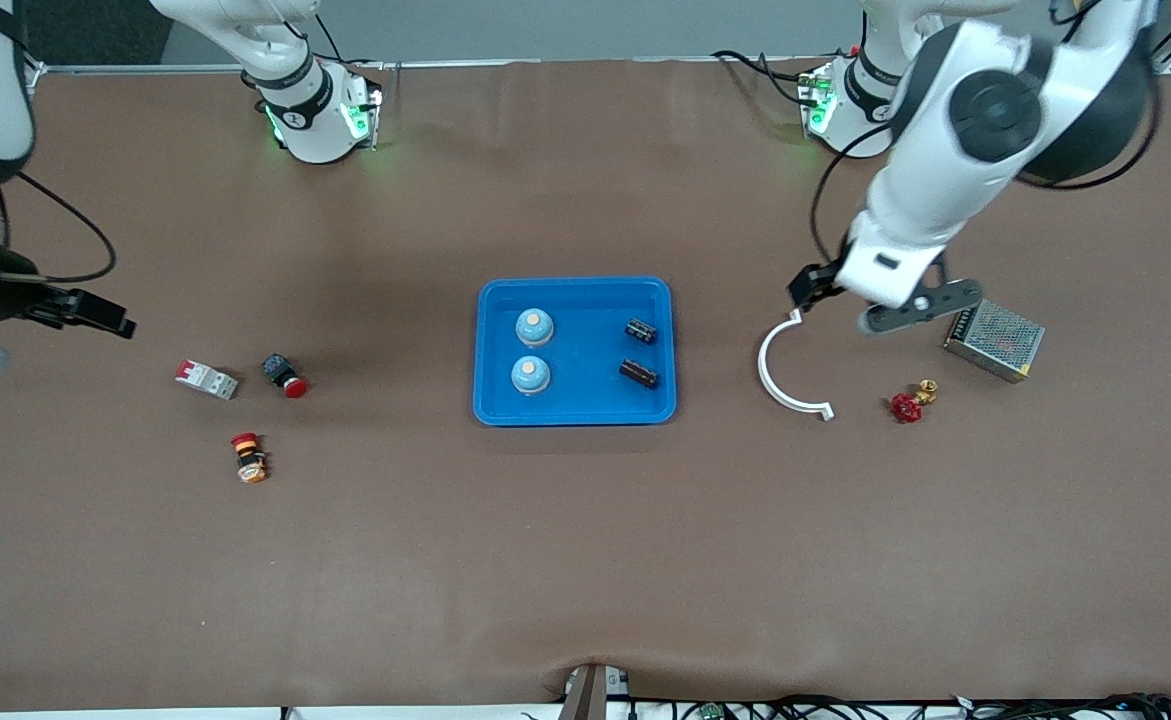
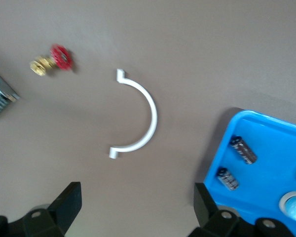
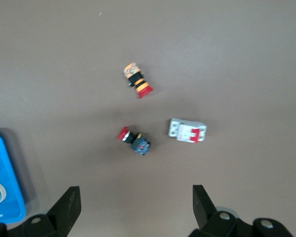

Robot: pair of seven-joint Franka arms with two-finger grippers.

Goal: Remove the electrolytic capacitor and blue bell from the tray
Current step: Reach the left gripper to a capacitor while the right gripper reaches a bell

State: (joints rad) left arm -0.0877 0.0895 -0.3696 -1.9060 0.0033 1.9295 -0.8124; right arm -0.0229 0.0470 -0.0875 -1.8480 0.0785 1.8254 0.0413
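Observation:
A blue tray [image 1: 575, 292] sits at the table's middle. In it stand two light-blue bells [image 1: 534, 326] [image 1: 530, 374] with whitish tops, and two black capacitors [image 1: 641, 330] [image 1: 638, 373] lie beside them. My left gripper [image 1: 807, 292] is open and empty, in the air over the end of a white arc-shaped bracket, toward the left arm's end from the tray. Its wrist view shows its jaws [image 2: 138, 207] wide apart, with the tray [image 2: 266, 128] and capacitors [image 2: 243, 149] at one side. My right gripper [image 1: 110, 320] is open and empty, over bare table at the right arm's end; it also shows in its wrist view [image 3: 136, 207].
The white arc bracket [image 1: 785, 375], a red-handled brass valve [image 1: 910, 403] and a metal mesh box [image 1: 993, 338] lie toward the left arm's end. A white and red breaker [image 1: 207, 378], a red push button [image 1: 285, 375] and an orange-banded button [image 1: 248, 457] lie toward the right arm's end.

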